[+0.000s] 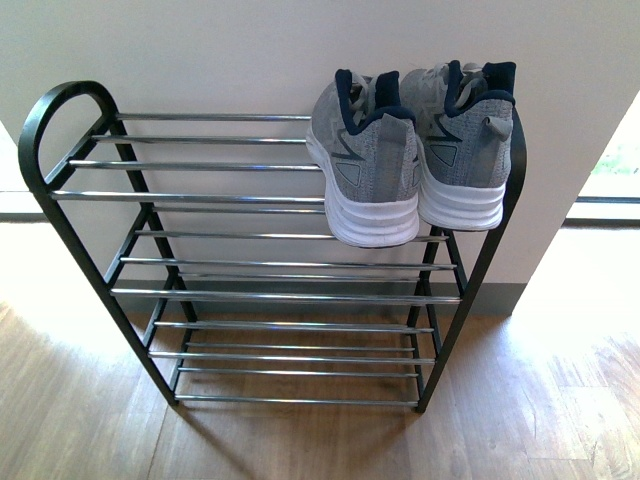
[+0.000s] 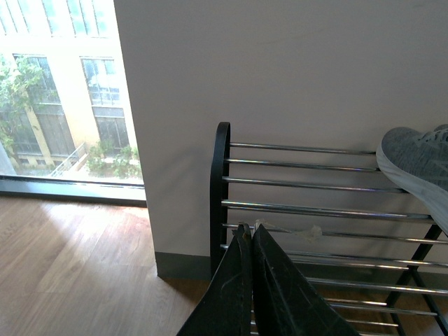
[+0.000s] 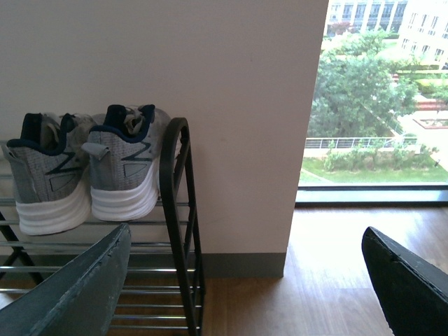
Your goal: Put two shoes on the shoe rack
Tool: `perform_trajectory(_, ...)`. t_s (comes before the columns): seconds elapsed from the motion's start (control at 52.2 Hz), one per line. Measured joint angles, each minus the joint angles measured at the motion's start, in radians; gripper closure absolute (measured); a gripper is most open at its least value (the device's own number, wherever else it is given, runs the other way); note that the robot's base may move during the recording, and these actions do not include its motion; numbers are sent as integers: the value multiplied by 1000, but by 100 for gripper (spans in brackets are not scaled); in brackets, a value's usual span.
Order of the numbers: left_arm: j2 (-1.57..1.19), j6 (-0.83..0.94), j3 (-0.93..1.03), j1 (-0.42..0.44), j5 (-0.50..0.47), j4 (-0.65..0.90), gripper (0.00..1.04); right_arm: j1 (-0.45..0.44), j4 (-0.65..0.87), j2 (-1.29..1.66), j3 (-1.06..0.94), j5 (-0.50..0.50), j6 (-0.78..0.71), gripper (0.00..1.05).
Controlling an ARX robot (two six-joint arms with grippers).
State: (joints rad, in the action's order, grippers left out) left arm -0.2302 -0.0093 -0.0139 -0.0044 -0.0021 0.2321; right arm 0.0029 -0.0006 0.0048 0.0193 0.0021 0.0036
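Two grey knit sneakers with navy collars and white soles stand side by side, heels toward me, on the top tier at the right end of the black shoe rack [image 1: 60, 110]: the left shoe [image 1: 365, 160] and the right shoe [image 1: 465, 140]. Neither arm shows in the front view. My left gripper [image 2: 248, 227] is shut with nothing in it, in front of the rack's left end [image 2: 222, 189]; a shoe's toe [image 2: 416, 157] shows beside it. My right gripper [image 3: 245, 241] hangs open and empty by the rack's right end [image 3: 178, 196], apart from both shoes [image 3: 122, 161].
The rack stands against a white wall [image 1: 250, 50] on a wooden floor [image 1: 560, 400]. Its lower tiers [image 1: 290, 325] and the left part of the top tier hold nothing. Floor-to-ceiling windows [image 3: 378, 91] flank the wall on both sides.
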Motion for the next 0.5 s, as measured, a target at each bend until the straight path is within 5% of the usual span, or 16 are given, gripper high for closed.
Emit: perform_trajectory(0.498,212,0,0,0,-1,-230,104,0,0,0,0,0,0,9)
